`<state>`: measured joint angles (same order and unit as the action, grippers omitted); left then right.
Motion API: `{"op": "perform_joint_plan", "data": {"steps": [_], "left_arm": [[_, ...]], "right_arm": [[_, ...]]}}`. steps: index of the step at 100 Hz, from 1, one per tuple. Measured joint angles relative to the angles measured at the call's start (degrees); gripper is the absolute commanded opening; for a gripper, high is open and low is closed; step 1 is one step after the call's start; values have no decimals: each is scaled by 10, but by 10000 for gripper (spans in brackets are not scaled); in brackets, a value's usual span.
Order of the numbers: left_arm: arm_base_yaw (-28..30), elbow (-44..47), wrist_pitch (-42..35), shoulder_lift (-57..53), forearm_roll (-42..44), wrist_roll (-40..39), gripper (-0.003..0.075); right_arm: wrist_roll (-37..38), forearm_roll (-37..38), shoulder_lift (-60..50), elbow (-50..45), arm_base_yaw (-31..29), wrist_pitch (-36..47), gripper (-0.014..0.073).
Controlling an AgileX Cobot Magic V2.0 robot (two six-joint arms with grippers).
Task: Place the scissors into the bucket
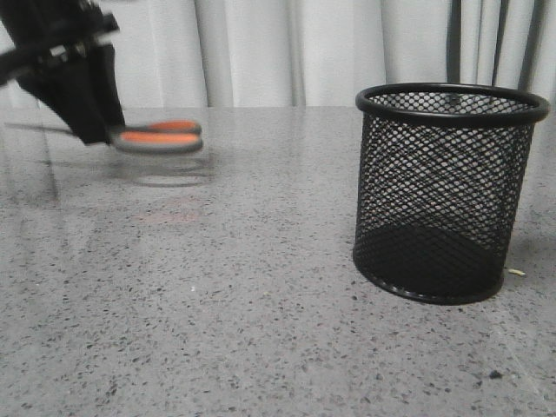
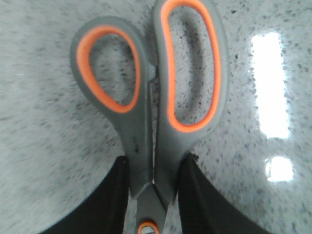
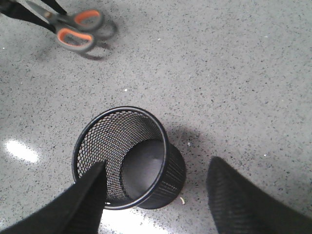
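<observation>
Bucket nearest the front camera, upright on the grey speckled table, right side, nothing inside per the right wrist view. Scissors far left and further back, off the surface, shadow and reflection showing underneath. Clamped in the left gripper: black fingers pressing both sides of the shanks just above the orange pivot dot, handle loops sticking out free ahead of the gripper. Blades closed as far as visible, tips hidden under the gripper body. Long axis roughly level in the front view, handles pointing right toward the bucket, blades trailing left behind the arm. Key relation: bucket well apart from the scissors, off to the right and nearer the camera; open mouth facing up while the scissors lie flat. Likely needs a carry rightward plus a tilt so one end goes in first; level entry would probably catch on the rim. Right gripper spread open, holding nothing, hovering above the bucket with one finger overlapping the rim in its view; contact unclear. Right arm nearer the bucket, left arm carrying the load.
</observation>
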<state>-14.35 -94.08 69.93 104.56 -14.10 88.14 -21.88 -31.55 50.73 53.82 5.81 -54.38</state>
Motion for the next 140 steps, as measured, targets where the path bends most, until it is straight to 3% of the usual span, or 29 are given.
{"op": "perform_joint_plan", "data": {"steps": [33,58,85,140], "left_arm": [[0,0,13,-114,9,-25,-3],[-13,-29,19,-198,2,-61,-3],[-98,-56,25,-261,-25,-91,-3],[-272,-76,-20,-248,-29,-156,-2]], "right_arm": [[-11,-58,0,0,0,1,405],[-105,-267,0,0,0,10,405],[-175,-446,0,0,0,27,405],[-183,-510,0,6,0,31,405]]}}
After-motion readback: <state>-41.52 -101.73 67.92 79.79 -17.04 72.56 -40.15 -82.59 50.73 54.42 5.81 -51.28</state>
